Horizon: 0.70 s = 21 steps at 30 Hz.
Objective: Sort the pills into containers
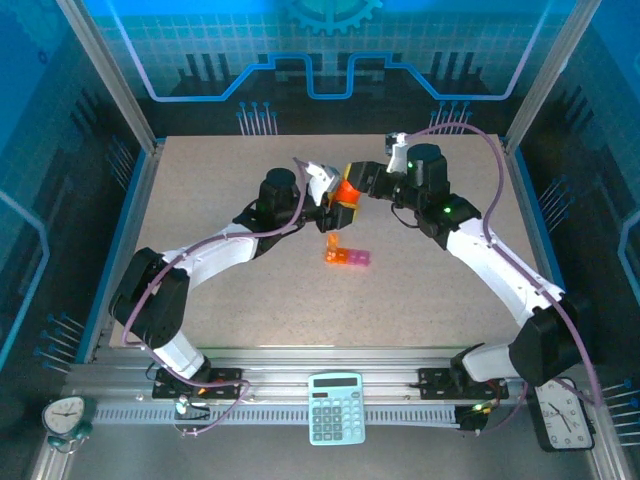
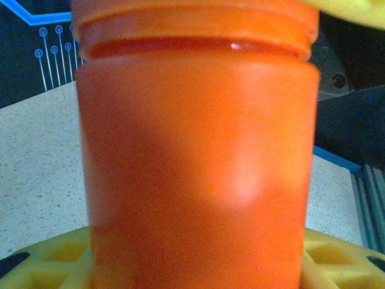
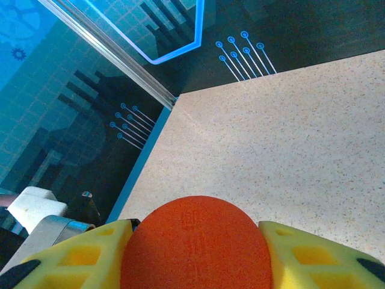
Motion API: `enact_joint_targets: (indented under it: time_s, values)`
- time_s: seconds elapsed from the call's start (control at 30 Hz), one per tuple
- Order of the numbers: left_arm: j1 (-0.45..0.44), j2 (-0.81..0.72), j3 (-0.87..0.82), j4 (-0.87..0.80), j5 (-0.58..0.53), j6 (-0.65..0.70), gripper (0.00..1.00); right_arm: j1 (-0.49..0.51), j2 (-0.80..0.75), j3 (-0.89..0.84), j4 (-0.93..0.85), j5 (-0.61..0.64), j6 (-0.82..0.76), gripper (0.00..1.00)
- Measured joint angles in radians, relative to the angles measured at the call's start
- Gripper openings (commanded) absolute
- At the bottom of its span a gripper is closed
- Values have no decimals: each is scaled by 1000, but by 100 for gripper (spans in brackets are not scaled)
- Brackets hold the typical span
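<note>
At the near edge, on the metal rail in front of the arm bases, a light green calculator [image 1: 335, 407] lies in the middle. A small clock [image 1: 65, 415] stands at the left corner and a black clock [image 1: 566, 418] at the right corner.

Farther in, on the speckled tabletop [image 1: 200, 185], lie the containers [image 1: 347, 256], near the middle. They form a short strip, with the orange compartments to the left and the pink ones to the right. The strip rests flat on the tabletop and is apart from both arms. Whether the little lids are up or down is too small to tell.

Just behind the strip, the two arms meet above the tabletop. Between them is an orange bottle [image 2: 198, 150]. The left pincer [image 1: 340, 207] is clenched on the body of this bottle. In the left wrist view one yellow finger [image 2: 42, 265] is at the lower left of the bottle and the other at the lower right. The right pincer [image 1: 355, 184] comes from the other side and grasps the round orange cap [image 3: 195, 247]. In the right wrist view its yellow fingers [image 3: 313, 259] touch the cap on both sides.

Behind them the tabletop goes on bare to the blue patterned back wall [image 1: 330, 50].
</note>
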State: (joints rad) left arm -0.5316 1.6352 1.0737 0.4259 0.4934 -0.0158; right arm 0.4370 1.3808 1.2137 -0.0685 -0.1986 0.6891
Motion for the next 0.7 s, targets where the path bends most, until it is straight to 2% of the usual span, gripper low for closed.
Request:
enact_joint_targets:
  time_s: [0.2, 0.27, 0.5, 0.7]
  values:
    - [11, 1, 0, 74, 33, -24, 3, -56, -2, 37, -23, -106, 29, 74]
    - [23, 2, 1, 92, 60, -40, 3, -90, -13, 38, -20, -157, 39, 80]
    - [77, 7, 16, 148, 190, -98, 4, -207, -50, 38, 10, -360, 15, 86]
    - [94, 31, 73, 146, 360, -165, 4, -242, 1, 95, -30, -521, -95, 89]
